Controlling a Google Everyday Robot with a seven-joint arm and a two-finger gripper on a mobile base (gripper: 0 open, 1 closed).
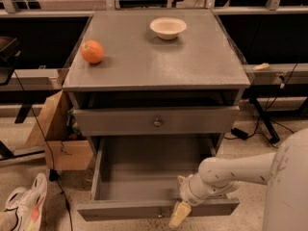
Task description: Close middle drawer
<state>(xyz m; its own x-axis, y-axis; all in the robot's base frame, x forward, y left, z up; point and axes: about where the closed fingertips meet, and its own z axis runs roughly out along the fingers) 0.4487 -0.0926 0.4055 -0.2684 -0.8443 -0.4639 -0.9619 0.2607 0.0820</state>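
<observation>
A grey cabinet (pixel 154 66) fills the middle of the camera view, and the robot's pale arm (pixel 236 170) reaches in from the lower right. The middle drawer (pixel 144 174) is pulled far out below the cabinet, showing its long bare box, with its low front panel (pixel 115 210) nearest the camera. Above it sits the taller upper drawer front (pixel 115 121), shut, with its own knob (pixel 157 122). A cardboard box (pixel 57 146) and a shoe (pixel 21 208) lie on the floor to the left, well apart from the drawer's path. A bowl (pixel 168 27) and an orange (pixel 92 51) rest on the top. The gripper (pixel 179 211) is at the front panel, right of centre, seemingly touching its upper edge; it is open, not clenched. The step in hand looks like the push inward. To do it well, I would press squarely on the panel's face and drive straight along the runners, since an off-centre shove may skew the box and jam it, and I would ease off near the end to avoid a slam that could roll the orange.
</observation>
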